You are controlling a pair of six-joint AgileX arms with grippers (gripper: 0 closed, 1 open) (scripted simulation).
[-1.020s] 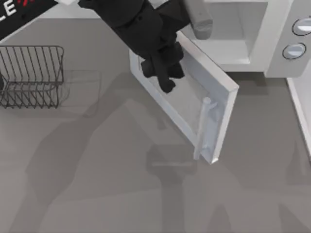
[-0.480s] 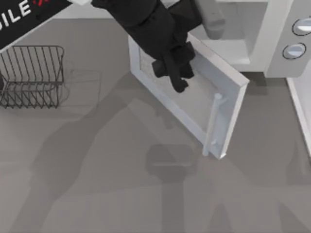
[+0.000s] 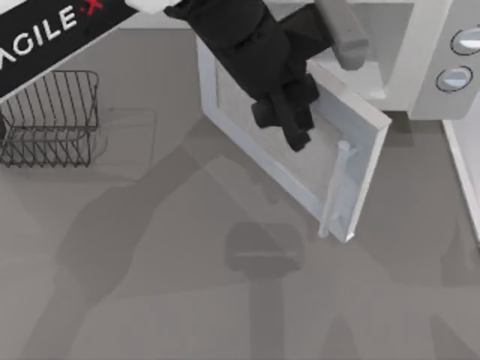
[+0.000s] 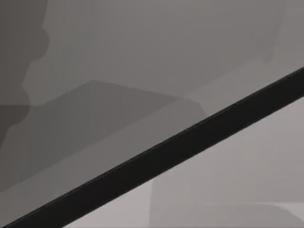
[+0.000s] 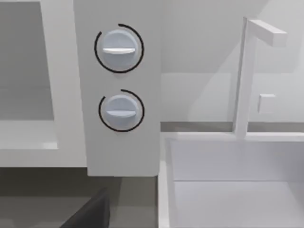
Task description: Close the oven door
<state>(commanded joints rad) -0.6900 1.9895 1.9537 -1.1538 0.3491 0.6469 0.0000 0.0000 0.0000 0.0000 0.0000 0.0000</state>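
The oven door (image 3: 324,159) is a white panel with a grey window, standing partly open and slanting out from the oven body (image 3: 426,86) at the top right. Its bar handle (image 3: 335,187) runs along the free edge. My left gripper (image 3: 294,133), black, rests on the outer face of the window, left of the handle. The left wrist view sits very close to a grey surface crossed by a dark diagonal band (image 4: 156,156). The right wrist view faces the oven body's knob panel (image 5: 123,152).
A dark wire rack (image 3: 49,116) stands at the table's left. Two round knobs (image 3: 454,77) sit on the oven front. A white basin with a tap (image 5: 244,76) lies beside the oven on the right. Grey table stretches in front of the door.
The door has swung further toward the oven, its free edge moving right and back. My left gripper has travelled right along with it, staying against the window.
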